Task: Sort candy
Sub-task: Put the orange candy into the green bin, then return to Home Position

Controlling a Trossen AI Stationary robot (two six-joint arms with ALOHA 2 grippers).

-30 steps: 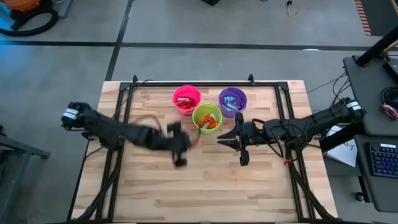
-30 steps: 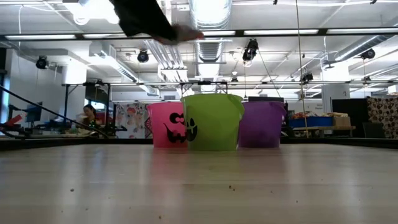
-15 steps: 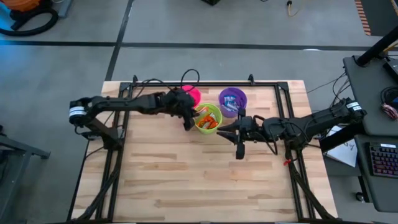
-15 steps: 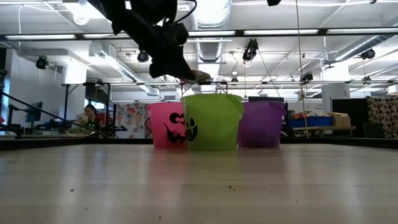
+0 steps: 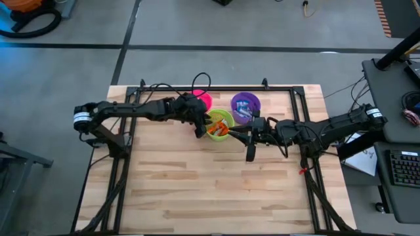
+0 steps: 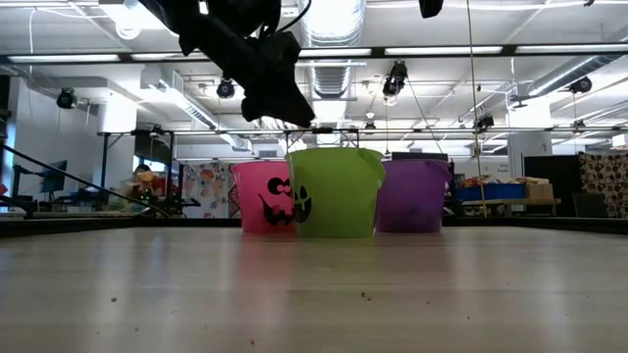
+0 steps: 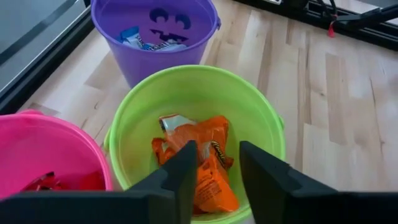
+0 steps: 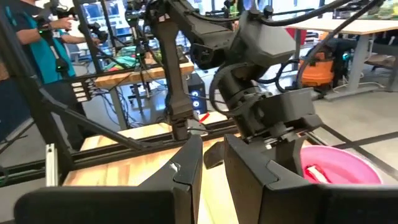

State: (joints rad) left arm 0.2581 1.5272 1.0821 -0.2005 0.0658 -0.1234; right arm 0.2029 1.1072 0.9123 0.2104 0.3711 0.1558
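Three cups stand together at the far middle of the table: pink (image 5: 194,99), green (image 5: 220,124) and purple (image 5: 245,106). In the left wrist view orange candies (image 7: 200,157) lie in the green cup (image 7: 249,93), blue-and-white ones (image 7: 134,36) in the purple cup (image 7: 155,59), and red ones (image 7: 43,182) in the pink cup (image 7: 37,143). My left gripper (image 7: 216,163) hangs open just above the green cup (image 6: 336,191), fingers pointing down, holding nothing. My right gripper (image 5: 239,134) hovers right of the green cup, narrowly open (image 8: 212,163) and empty.
The near half of the wooden table (image 5: 216,190) is bare board. A black frame (image 5: 197,88) runs along the far edge and down both sides. My two grippers are close together beside the green cup. A person (image 8: 31,43) stands beyond the table.
My left gripper swung from the table's middle toward the far edge, stopping over the green cup. A candy that showed at its fingertips half a second ago no longer shows there. My right gripper crept toward the far edge and the green cup.
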